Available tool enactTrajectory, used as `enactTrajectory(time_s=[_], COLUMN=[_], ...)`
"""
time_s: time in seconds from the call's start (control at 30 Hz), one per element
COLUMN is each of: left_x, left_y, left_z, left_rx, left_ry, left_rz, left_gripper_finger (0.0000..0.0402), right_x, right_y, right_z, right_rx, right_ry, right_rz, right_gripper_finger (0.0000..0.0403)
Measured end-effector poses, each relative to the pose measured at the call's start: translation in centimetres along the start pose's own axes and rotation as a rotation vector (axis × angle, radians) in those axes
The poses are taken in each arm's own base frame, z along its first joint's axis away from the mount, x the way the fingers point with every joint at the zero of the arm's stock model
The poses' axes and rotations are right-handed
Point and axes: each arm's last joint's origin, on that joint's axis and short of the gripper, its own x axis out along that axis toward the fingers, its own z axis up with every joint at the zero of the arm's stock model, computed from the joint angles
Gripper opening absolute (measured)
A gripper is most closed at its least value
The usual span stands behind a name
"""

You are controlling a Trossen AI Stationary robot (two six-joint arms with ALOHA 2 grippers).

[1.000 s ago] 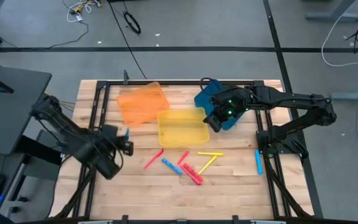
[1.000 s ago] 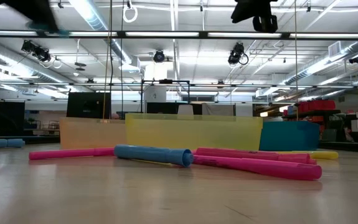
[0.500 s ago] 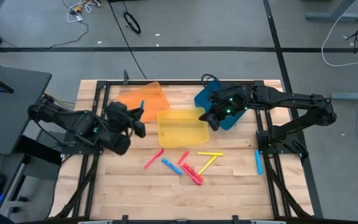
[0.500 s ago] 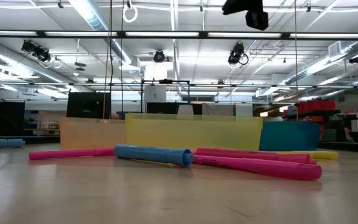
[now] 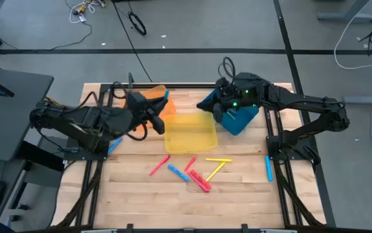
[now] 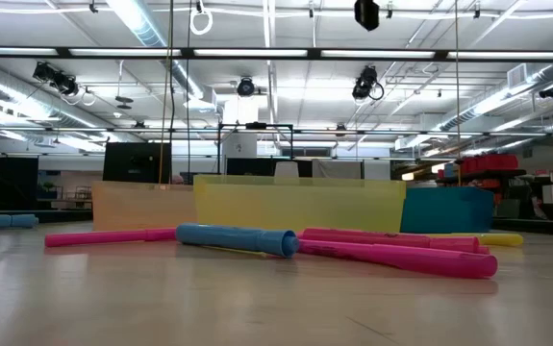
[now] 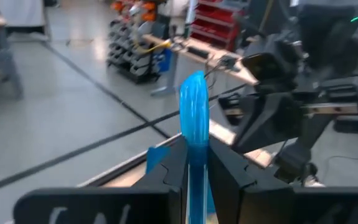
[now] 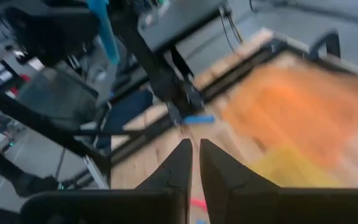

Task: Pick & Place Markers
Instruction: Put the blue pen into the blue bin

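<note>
My left gripper (image 5: 160,105) hangs over the orange tray (image 5: 140,110), shut on a blue marker (image 7: 193,106) that also shows in the high view (image 5: 167,96). My right gripper (image 5: 206,105) hangs shut and empty between the yellow tray (image 5: 189,134) and the blue tray (image 5: 239,120). Several markers lie flat on the wood in front of the trays: pink (image 5: 159,166), blue (image 5: 178,172), yellow (image 5: 218,160) and pink (image 5: 200,182). One blue marker (image 5: 268,167) lies by the right frame and another (image 5: 114,145) under my left arm. My left gripper pinches the blue marker's lower part (image 7: 197,152) between its two fingers. The fingers reach out nearly level from the table's left. The marker's free end (image 7: 193,87) sticks out past the fingertips, and the whole marker is lifted clear above the orange tray.
A black metal frame (image 5: 273,139) runs along the table's edges. The three trays stand in a row at the far side. In the low view the pink (image 6: 391,255) and blue (image 6: 238,238) markers lie in front of the trays.
My left gripper has risen from the table's left side and swung toward the far right, over the orange tray, rolling its wrist, with the blue marker kept in its fingers. My right gripper has tipped upward and risen a little near the blue tray.
</note>
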Motion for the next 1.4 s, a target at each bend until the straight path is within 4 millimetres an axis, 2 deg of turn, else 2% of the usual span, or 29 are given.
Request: enactTrajectory(time_s=[0.17, 0.43, 0.67, 0.83, 1.4], left_x=[0.9, 2.2, 3.7, 5.2, 7.3], left_y=[0.1, 0.6, 0.7, 0.8, 0.8], left_z=[1.2, 2.1, 2.6, 2.4, 2.6], left_rx=[0.012, -0.008, 0.053, 0.060, 0.053], left_ry=[-0.045, -0.044, -0.094, -0.091, -0.144], left_rz=[-0.094, -0.234, -0.307, -0.370, -0.447], left_gripper_finger=[0.0047, 0.0047, 0.0047, 0.0048, 0.0048], right_x=[-0.2, -1.2, -0.4, 0.1, 0.2], right_y=[0.5, 1.8, 1.6, 1.6, 1.8], right_z=[1.7, 4.1, 4.1, 4.1, 4.2], right_rx=[-0.091, -0.286, -0.293, -0.315, -0.326], right_ry=[-0.150, -0.437, -0.437, -0.446, -0.467], right_rz=[0.085, 0.197, 0.197, 0.205, 0.234], right_gripper_finger=[0.0064, 0.0176, 0.0240, 0.0248, 0.0221])
